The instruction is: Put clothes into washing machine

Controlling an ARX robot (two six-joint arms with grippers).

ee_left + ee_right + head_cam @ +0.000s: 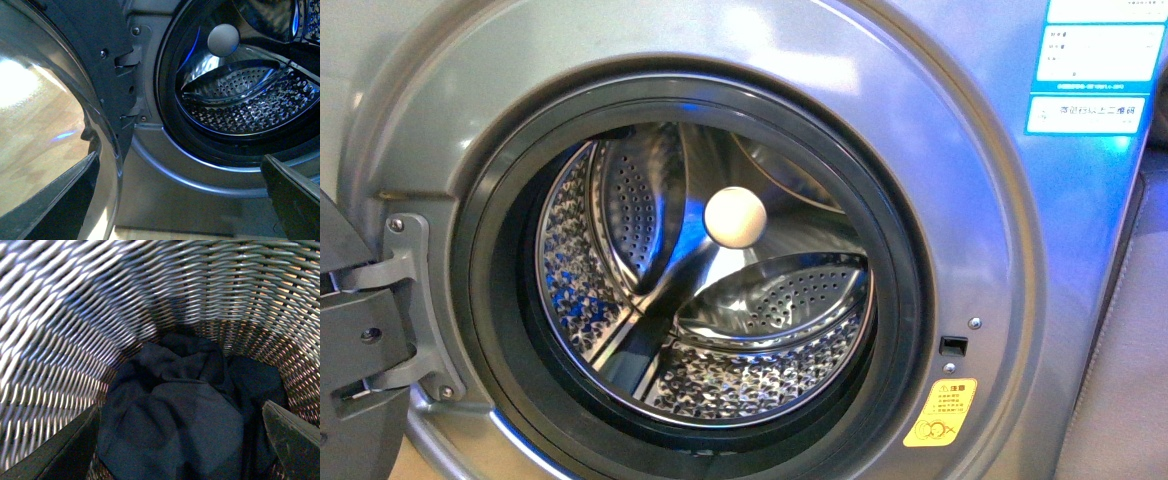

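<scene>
At right wrist, clothes (185, 415) in basket (75, 315), ahead, open washing machine (960, 200)

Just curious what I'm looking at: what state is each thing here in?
Washing machine, door open.
Drum, empty.
Clothes, crumpled in the basket.
Left claw, open, empty.
Right claw, open over the clothes.

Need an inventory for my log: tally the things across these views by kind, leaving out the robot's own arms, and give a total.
Washing machine: 1
Open door: 1
Wicker basket: 1
Clothes heap: 1 (single garments cannot be told apart)
Yellow sticker: 1
Total: 5
</scene>
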